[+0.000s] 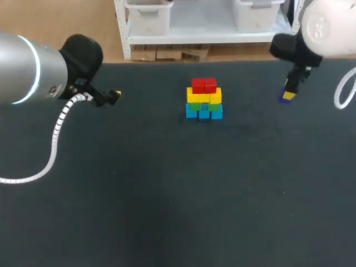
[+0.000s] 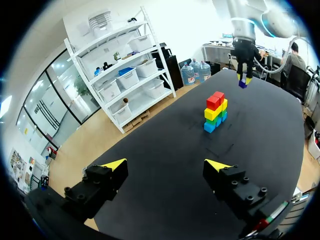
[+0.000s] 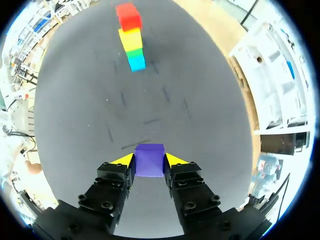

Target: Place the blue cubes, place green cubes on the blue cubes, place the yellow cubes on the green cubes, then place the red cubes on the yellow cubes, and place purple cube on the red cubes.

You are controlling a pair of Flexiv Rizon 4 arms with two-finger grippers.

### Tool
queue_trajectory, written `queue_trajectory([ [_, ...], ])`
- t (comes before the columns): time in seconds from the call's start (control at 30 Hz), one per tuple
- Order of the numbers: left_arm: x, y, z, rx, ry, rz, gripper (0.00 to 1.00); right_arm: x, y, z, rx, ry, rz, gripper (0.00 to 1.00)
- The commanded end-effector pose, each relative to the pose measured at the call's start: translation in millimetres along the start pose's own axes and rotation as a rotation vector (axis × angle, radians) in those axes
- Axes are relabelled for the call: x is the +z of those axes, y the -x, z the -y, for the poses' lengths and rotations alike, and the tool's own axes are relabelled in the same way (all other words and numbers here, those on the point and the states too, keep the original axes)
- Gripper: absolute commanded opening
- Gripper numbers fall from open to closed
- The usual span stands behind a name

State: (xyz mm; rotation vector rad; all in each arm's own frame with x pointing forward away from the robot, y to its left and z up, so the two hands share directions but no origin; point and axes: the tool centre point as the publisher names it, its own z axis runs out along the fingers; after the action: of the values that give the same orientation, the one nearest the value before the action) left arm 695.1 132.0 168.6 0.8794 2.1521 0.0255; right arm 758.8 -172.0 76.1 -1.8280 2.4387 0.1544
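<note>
Tool on the right arm (image 3: pixel 149 161) clamped on a small purple cube (image 3: pixel 149 156) over the dark desk (image 1: pixel 167 194), well right of the cube stack. Left arm's tool (image 2: pixel 165 167) has its fingers spread apart with nothing between them. Stack at far middle: blue cubes (image 1: pixel 203 112) lowest, then green cubes (image 1: pixel 194 105), yellow cubes (image 1: pixel 204 96), red cubes (image 1: pixel 204 85) topmost.

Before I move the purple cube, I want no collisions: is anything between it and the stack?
Nothing visible. Only bare table lies between the purple cube in the right gripper and the stack; the left gripper is on its far side.
</note>
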Motion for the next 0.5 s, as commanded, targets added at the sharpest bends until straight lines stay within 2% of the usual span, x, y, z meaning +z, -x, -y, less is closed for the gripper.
queue_trajectory([
  [0.03, 0.1, -0.3, -0.6, 0.0, -0.002, 0.002, 1.0, -30.9, 10.8, -9.3, -0.035, -0.006, 0.023, 0.04],
  [0.3, 0.1, -0.3, -0.6, 0.0, -0.002, 0.002, 1.0, -58.7, 60.9, -19.9, -0.19, -0.037, 0.064, 0.0],
  [0.5, 0.1, -0.3, -0.6, 0.0, -0.002, 0.002, 1.0, -67.5, 93.9, -24.7, -0.268, -0.032, 0.081, 0.0],
])
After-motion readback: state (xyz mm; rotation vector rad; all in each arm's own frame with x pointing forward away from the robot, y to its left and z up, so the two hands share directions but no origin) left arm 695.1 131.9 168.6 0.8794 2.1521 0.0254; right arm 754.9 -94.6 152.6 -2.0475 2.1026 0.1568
